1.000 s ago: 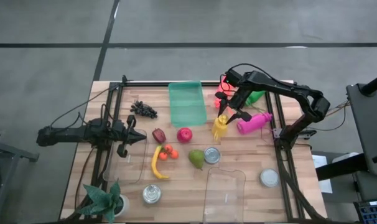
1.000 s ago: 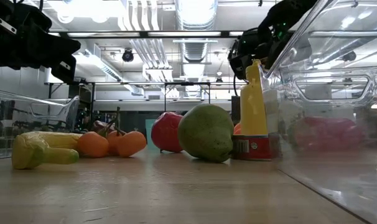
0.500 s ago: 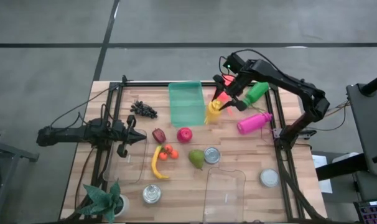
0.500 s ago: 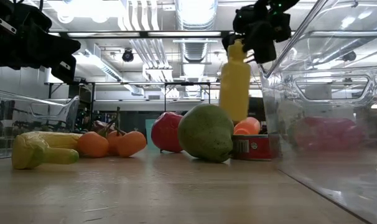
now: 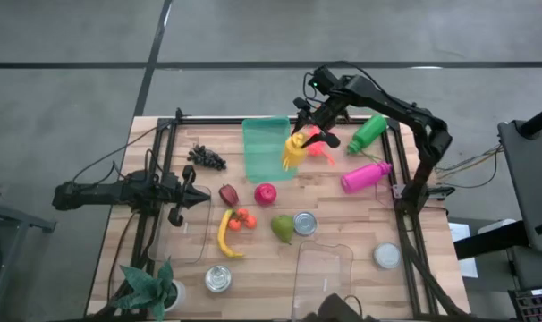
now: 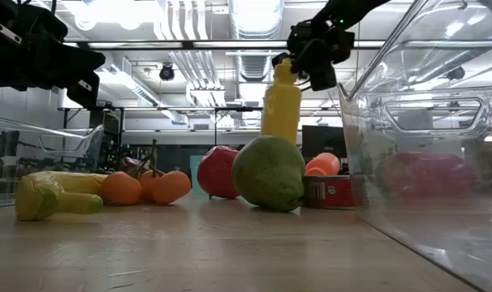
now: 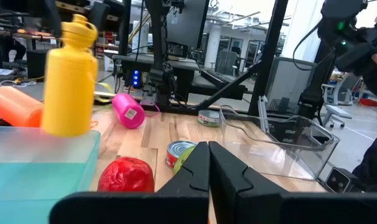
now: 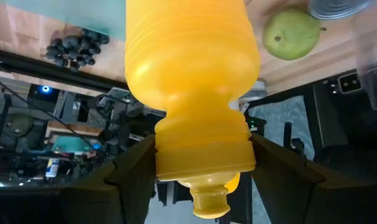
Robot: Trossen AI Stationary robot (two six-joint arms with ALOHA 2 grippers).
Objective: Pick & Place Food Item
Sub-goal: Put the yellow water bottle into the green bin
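High view has the right gripper (image 5: 305, 140) clamped on the neck of the yellow bottle (image 5: 292, 150), carrying it in the air with the green tray (image 5: 267, 148) just below and beside it, so the pick looks done and the set-down is what remains. Well away, the left gripper (image 5: 199, 199) waits pinched tight with nothing in it. Below the claw, the wooden table (image 5: 342, 215) holds scattered fruit, a can, clear bins; beyond it, a grey floor.
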